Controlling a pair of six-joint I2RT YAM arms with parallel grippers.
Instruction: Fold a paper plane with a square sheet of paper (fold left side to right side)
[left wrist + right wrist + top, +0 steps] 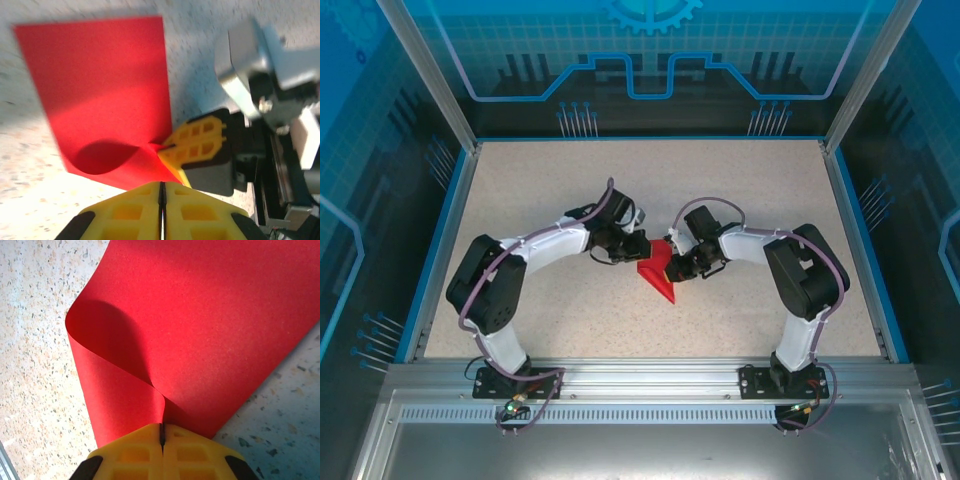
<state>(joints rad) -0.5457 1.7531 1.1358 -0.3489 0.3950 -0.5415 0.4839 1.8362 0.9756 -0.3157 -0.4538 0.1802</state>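
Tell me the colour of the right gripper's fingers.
The fingers are yellow with black bases, clearest in the right wrist view, pinching the red sheet.

In the top view the left gripper (636, 250) and the right gripper (674, 267) cover part of the square sheet of paper (658, 278). You see only a small red wedge, and its folds are too small to read. The left wrist picture is blurred. The bottom edge cuts off the left gripper's fingers, and perhaps a bit of paper sits between them, but you cannot tell. In the right wrist view the sheet runs out at the top and right edges, and the fingers hide the pinched part.
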